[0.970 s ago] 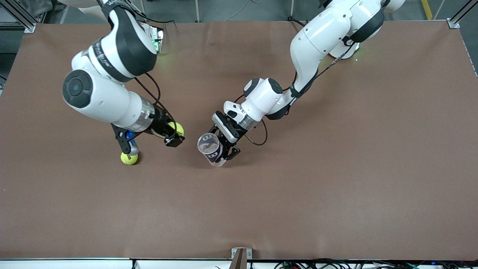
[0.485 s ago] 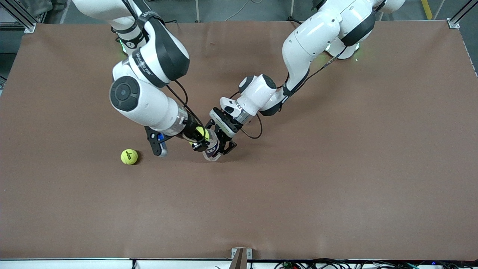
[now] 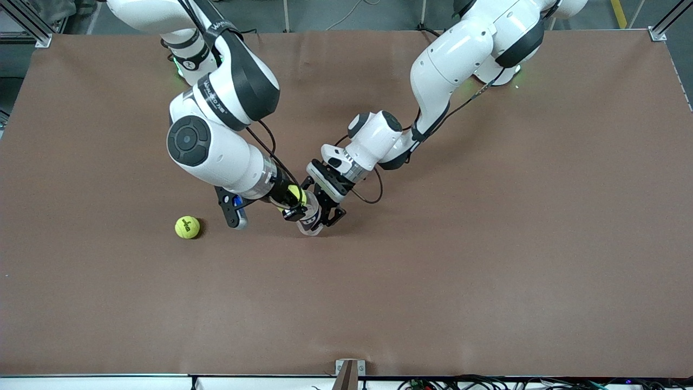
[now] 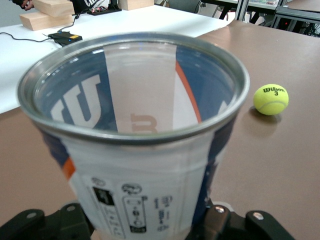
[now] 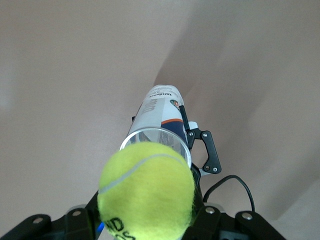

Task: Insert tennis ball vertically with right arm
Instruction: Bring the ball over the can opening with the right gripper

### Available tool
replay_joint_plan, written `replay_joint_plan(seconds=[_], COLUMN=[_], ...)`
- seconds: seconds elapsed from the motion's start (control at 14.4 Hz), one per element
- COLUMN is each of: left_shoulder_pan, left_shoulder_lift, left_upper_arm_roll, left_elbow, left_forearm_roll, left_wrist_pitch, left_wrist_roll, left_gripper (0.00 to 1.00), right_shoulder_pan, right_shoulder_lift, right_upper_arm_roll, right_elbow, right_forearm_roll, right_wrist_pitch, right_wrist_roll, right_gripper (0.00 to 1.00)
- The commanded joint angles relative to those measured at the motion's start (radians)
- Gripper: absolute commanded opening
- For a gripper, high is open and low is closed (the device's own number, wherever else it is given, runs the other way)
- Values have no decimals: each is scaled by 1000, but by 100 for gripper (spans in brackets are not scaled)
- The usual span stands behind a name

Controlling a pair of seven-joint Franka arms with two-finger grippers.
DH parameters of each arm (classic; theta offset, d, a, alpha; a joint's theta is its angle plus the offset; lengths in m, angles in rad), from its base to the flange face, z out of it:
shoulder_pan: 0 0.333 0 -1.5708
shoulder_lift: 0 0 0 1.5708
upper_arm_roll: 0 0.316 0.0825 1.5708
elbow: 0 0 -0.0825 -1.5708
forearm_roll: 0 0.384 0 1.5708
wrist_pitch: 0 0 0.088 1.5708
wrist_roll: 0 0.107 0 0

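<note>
Front view: the brown table [image 3: 487,260] carries everything; the left gripper [image 3: 324,208] clamps the upright can [image 3: 311,221]; directly over the can's open mouth the right gripper [image 3: 289,205] pinches a tennis ball [image 3: 295,194]; a second ball [image 3: 187,227] rests near the can, toward the right arm's end.

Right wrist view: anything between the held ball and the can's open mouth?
Nothing. In the right wrist view the yellow felt tennis ball in the right pincer sits directly over the clear plastic ball can's metal-rimmed mouth, no lid.
</note>
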State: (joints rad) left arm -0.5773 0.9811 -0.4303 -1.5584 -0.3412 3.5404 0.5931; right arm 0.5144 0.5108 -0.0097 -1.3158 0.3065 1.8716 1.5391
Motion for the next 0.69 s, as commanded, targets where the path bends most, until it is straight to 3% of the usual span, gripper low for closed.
replay_joint_plan(seconds=[0.0,0.62], left_shoulder_pan=[-3,-6], left_shoulder_lift=[14,41], left_upper_arm_roll=[1,2], left_elbow=[6,6], left_forearm_roll=[-4,-2], left_wrist_pitch=[11,11], left_wrist_roll=[8,17], left_gripper=[74,76], right_shoulder_pan=[21,33], right_shoulder_lift=[34,86], right_upper_arm_roll=[-7,-7], right_elbow=[20,18], right_forearm_roll=[14,3], right_wrist_pitch=[-3,3], right_wrist_roll=[12,6], right_gripper=[0,1])
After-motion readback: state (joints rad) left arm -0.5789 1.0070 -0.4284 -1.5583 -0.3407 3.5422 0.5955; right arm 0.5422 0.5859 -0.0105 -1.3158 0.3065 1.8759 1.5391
